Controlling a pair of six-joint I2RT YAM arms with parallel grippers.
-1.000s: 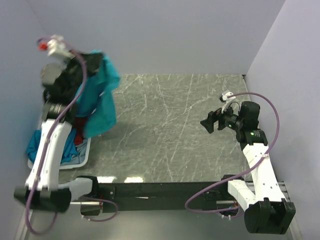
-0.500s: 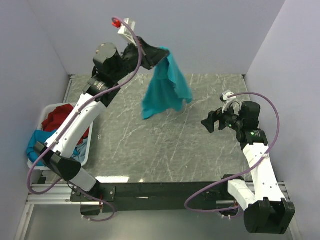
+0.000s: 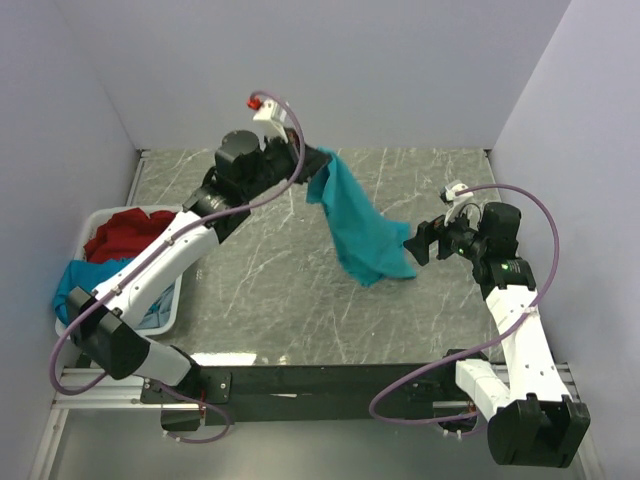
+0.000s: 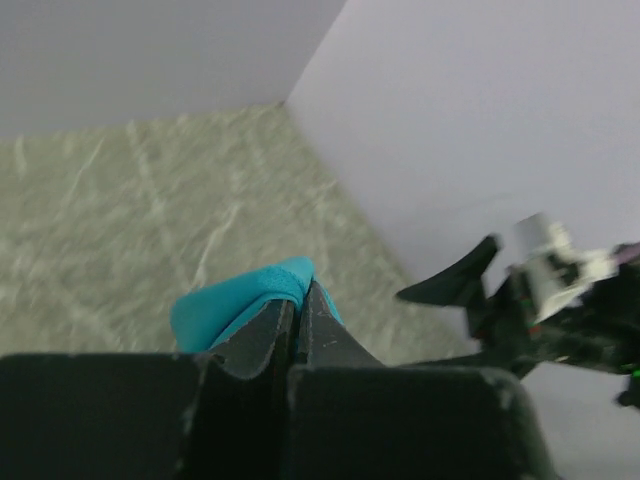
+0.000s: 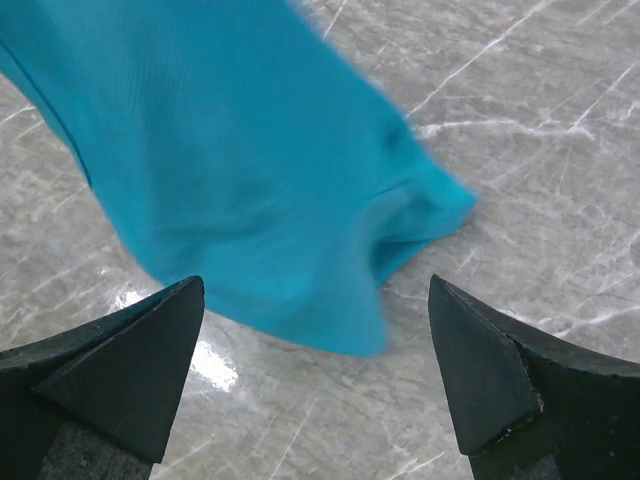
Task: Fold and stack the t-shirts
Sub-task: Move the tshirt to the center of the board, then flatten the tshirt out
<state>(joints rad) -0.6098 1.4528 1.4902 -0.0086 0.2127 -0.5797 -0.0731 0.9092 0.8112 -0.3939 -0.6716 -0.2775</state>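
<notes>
Teal shirt (image 3: 362, 230) hangs mid-frame in top view, upper corner pinched tight in left hand (image 3: 316, 160), lower end slanting down-right, just beside right hand (image 3: 417, 243), over surface (image 3: 270, 290). Right hand spread wide, holding nothing. Red shirt (image 3: 120, 230) and teal cloth (image 3: 75, 285) in basket (image 3: 172, 305), left edge.

2 arms counted: left arm (image 3: 170, 250), right arm (image 3: 515, 300). 2 grippers: left gripper (image 3: 318, 160), right gripper (image 3: 418, 243). 1 white basket (image 3: 177, 300) at mid left. 1 table (image 3: 290, 290). Shirts: 1 teal t-shirt (image 3: 360, 225) at centre. In basket, 1 red cloth (image 3: 125, 232), 1 teal-blue cloth (image 3: 75, 285), 1 pale blue cloth (image 3: 152, 312) made out. Approx 4 total; pile can't be fully separated.
</notes>
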